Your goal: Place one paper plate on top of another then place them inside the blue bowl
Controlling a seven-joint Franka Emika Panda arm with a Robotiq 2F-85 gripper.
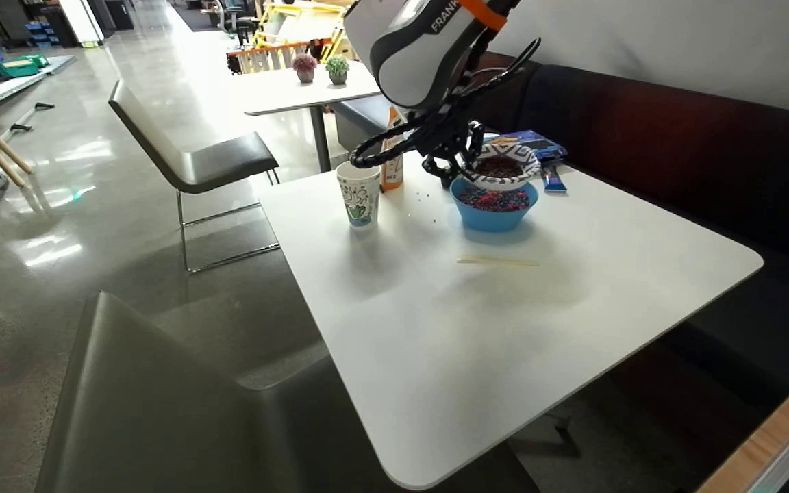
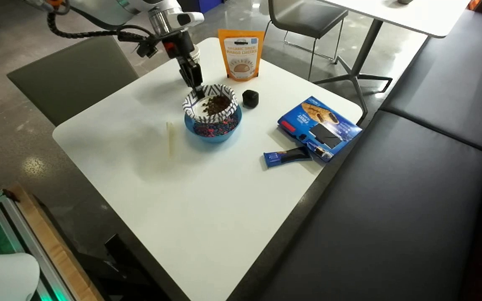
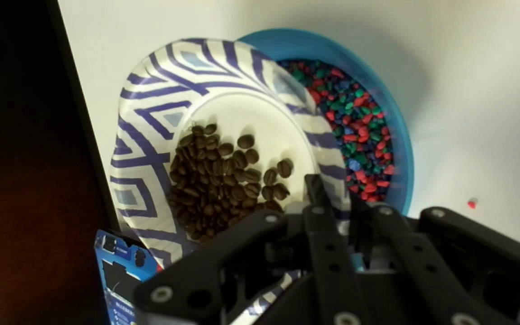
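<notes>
One white tabletop (image 2: 207,192) before you | your blue bowl (image 1: 494,220) stands on it | you have the patterned paper plate (image 3: 142,135) over part of the blue bowl, whether touching you cannot tell | your claw (image 3: 335,196) grips the paper plate by its rim | brown coffee beans (image 3: 212,194) in the paper plate | coloured bits (image 3: 364,135) in the blue bowl

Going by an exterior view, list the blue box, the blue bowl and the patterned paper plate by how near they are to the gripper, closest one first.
From the gripper outward:
1. Patterned paper plate: held by its rim.
2. Blue bowl: below the plate, partly hidden by it.
3. Blue box: farther off, toward the picture's right.
</notes>
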